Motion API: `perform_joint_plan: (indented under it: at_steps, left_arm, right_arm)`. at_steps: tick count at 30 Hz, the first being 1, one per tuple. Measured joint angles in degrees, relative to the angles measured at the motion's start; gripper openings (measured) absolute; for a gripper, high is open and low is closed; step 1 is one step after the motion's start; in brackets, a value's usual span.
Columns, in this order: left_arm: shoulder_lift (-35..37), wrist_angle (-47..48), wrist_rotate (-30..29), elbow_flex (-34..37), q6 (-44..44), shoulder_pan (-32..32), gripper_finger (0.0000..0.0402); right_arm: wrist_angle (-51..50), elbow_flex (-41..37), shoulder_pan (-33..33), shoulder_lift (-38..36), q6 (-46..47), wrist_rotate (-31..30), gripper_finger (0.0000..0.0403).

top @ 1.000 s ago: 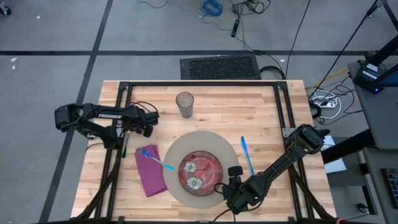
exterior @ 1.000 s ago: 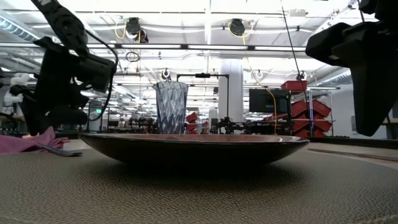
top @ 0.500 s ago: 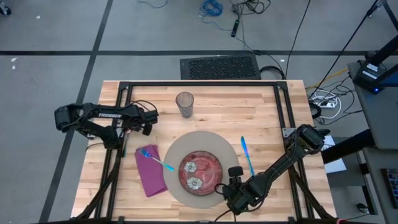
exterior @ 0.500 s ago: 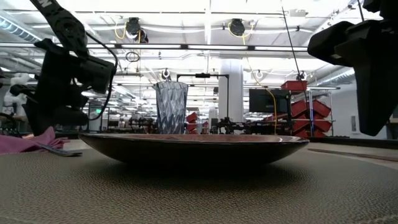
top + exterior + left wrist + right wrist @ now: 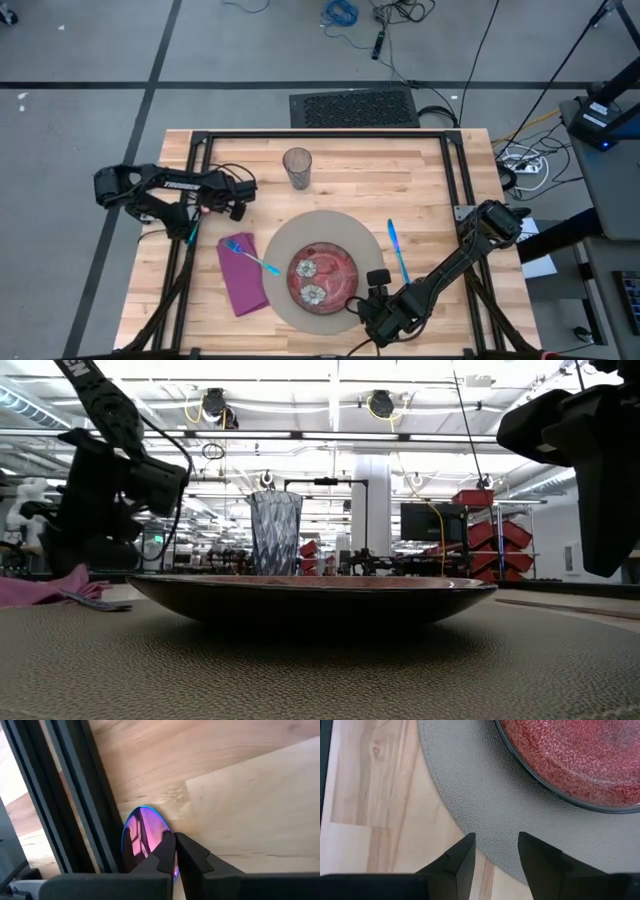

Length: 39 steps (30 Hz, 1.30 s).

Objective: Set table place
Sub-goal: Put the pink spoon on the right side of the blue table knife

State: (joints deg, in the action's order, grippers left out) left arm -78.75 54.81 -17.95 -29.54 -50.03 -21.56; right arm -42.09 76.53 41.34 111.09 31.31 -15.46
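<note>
The round grey-tan mat [image 5: 285,240] lies at the table's middle with the red plate [image 5: 322,275] on it. Left of the mat is the purple napkin [image 5: 243,285], and a blue fork [image 5: 250,255] rests across its far end. A blue knife [image 5: 398,250] lies right of the mat. The glass [image 5: 297,168] stands behind the mat. My left gripper [image 5: 193,225] is at the left frame rail, shut on a pink-and-blue spoon [image 5: 142,830]. My right gripper [image 5: 495,855] hovers open over the mat's near right rim [image 5: 470,815]. My left gripper pinches the spoon between its two fingers [image 5: 192,857], just behind the bowl [image 5: 162,845]. The fingers slant down from above. The bowl sticks out past the fingertips, close to the wood. Whether the spoon is off the table I cannot tell.
Black frame rails [image 5: 75,795] run along the table's left side, right beside the spoon. Bare wood [image 5: 380,170] lies behind the mat and right of the glass. The low view looks over the mat at the plate [image 5: 310,595] and the glass [image 5: 275,530].
My left gripper has shut on the spoon at the left rail. The spoon's handle now lies slightly nearer the table's left and far edges than before. My right arm has kept still.
</note>
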Motion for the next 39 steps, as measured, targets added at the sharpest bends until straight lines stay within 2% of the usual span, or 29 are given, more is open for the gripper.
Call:
perform_joint_plan:
  at_steps: [7,15,20,28,32,35,39]
  left_arm:
    - [-0.08,-4.28,2.48,-4.49,2.59,2.22,0.0]
    - [-0.06,-9.92,0.34,-10.23,6.85,4.48,0.0]
    - [-0.03,-4.31,-3.0,-14.43,6.85,4.68,0.0]
    - [0.23,-3.85,-3.28,-19.81,11.63,7.94,0.0]
    - [0.23,4.82,-3.69,-20.4,11.19,7.9,0.0001]
    - [0.23,10.3,-3.9,-19.46,9.83,7.64,0.002]
    - [0.23,13.11,-1.11,-18.85,8.85,6.83,0.0083]
  right_arm:
    - [0.4,0.0,0.0,0.0,0.0,0.02,0.0137]
    - [1.01,0.0,0.02,0.0,-0.28,0.0,0.0137]
    - [1.2,0.0,0.02,0.0,-0.2,0.0,0.0137]
    - [1.38,0.0,0.02,0.0,0.11,0.02,0.0137]
    - [1.6,0.0,0.02,0.0,0.23,0.04,0.0137]
    - [1.6,0.0,0.02,0.0,0.57,0.07,0.0137]
    - [1.81,0.0,0.02,0.0,0.59,0.09,0.0137]
